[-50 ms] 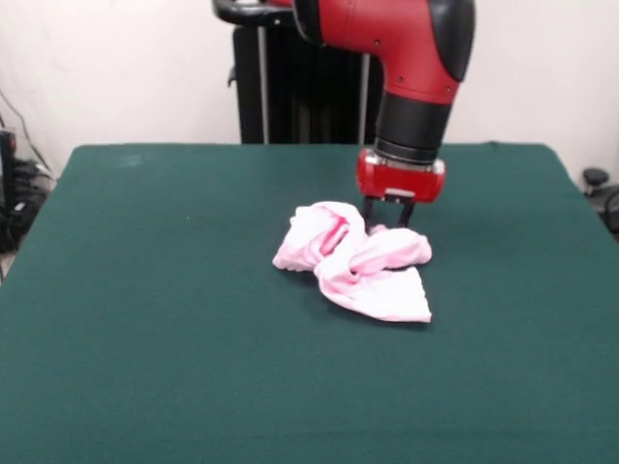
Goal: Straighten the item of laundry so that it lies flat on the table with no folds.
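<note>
The robot's arm [416, 43] is glossy red with rounded, thick housings, and a black curved panel covers the outer side of its big joint. Below that joint sits a black cylindrical wrist section with a thin pale ring at its lower edge. Under the ring is a squat red block with rounded corners and a shiny face. From the block hang the dark, narrow parts of the gripper [389, 215]. Behind the arm stands a black upright pedestal [300, 92] with a grey vertical strip and a dark rounded bar at its top.
</note>
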Robot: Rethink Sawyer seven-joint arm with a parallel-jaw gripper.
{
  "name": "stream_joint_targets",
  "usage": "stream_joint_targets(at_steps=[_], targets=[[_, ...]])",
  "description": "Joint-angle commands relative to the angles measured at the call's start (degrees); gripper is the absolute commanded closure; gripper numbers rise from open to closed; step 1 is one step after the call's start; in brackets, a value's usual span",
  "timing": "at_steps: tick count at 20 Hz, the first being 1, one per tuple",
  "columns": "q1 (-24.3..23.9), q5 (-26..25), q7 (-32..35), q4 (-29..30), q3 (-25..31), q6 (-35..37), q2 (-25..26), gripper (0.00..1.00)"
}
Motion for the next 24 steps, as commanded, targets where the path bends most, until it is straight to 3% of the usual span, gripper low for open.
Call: stream_joint_targets(at_steps=[1,4,7,15,17,20,24], targets=[[-1.53,2.92,18.52,-5.18,7.31,-10.53,10.19,1.00],[1.22,5.37,17.53,-4.96,4.74,-10.22,9.40,1.00],[0.91,6.58,17.23,-3.88,5.54,-6.06,8.21,1.00],[-6.70,5.33,16.07,1.23,12.52,7.53,0.87,1.00],[-6.71,6.99,14.95,2.51,11.94,15.40,-4.10,1.00],[-1.32,9.11,14.63,0.70,4.11,35.51,-13.05,1.00],[0.84,7.33,16.91,-3.73,-0.21,51.54,-18.41,1.00]])
